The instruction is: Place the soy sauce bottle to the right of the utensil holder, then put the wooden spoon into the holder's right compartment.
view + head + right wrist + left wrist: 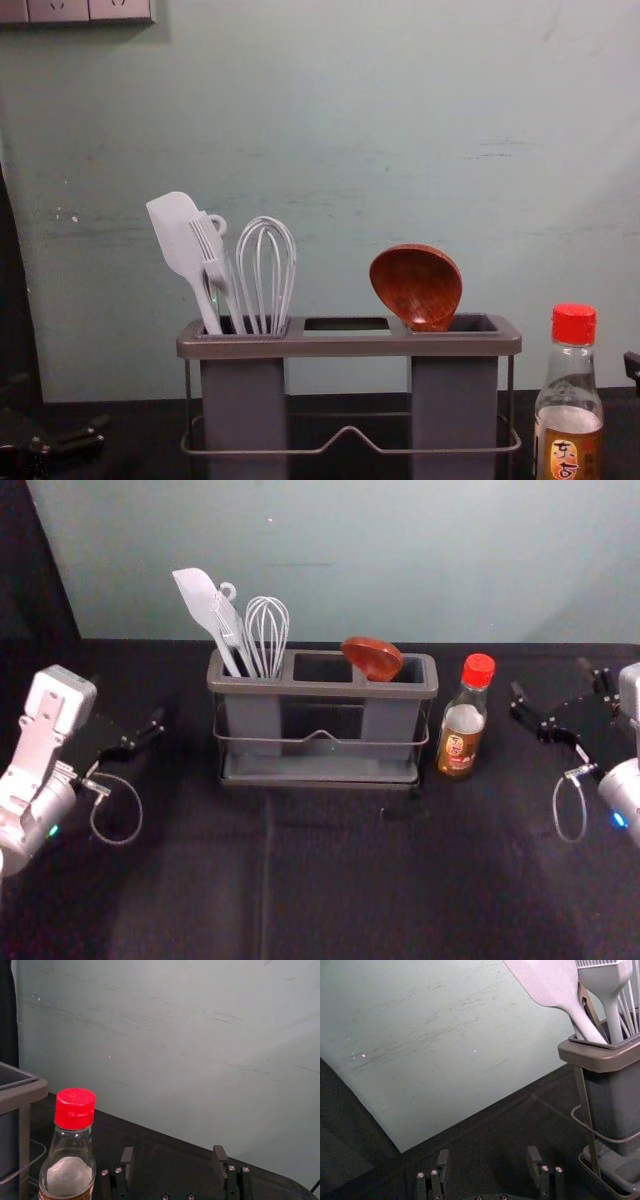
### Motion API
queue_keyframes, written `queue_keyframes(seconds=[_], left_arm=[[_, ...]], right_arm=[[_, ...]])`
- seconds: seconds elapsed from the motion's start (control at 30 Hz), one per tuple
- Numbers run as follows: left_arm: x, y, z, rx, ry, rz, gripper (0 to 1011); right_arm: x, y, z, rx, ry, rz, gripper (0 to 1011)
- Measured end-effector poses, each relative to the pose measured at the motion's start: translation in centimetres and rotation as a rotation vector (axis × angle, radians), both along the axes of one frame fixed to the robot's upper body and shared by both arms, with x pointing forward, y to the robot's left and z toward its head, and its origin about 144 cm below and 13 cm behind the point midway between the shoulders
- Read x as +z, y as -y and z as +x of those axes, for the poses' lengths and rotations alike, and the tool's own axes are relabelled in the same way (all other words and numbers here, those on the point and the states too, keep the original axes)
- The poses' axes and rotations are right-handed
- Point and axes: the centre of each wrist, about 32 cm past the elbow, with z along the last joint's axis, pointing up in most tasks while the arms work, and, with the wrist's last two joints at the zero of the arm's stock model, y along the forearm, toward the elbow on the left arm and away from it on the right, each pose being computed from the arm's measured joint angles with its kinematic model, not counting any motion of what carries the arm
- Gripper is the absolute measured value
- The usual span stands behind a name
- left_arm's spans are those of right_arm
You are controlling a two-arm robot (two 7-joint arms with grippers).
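**All in place, so a calm exit mattered most**

Your bottle (463, 730) stood upright just right of the holder (320, 689); the spoon (416, 285) leaned in its right compartment (453, 400). Your left gripper (488, 1154) hung to the holder's left, your right gripper (173, 1151) to the bottle's right, both spread, pinching nothing. Both placements looked finished. Good work now called for slowly drawing the right gripper farther right, never sweeping left, where a brush could have tipped the bottle.

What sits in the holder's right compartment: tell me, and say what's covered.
The wooden spoon stands in the right compartment, its bowl up above the top. The compartment's walls cover the handle, so anything else down there cannot be seen.
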Motion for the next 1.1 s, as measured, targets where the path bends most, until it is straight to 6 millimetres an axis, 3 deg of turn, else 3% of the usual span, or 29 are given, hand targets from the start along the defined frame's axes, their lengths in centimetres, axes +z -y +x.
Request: queue_keyframes(seconds=[1.1], left_arm=[[0.0, 0.0, 0.0, 0.0, 0.0, 0.0, 1000]], right_arm=[[0.03, 0.05, 0.02, 0.0, -0.003, -0.002, 1002]])
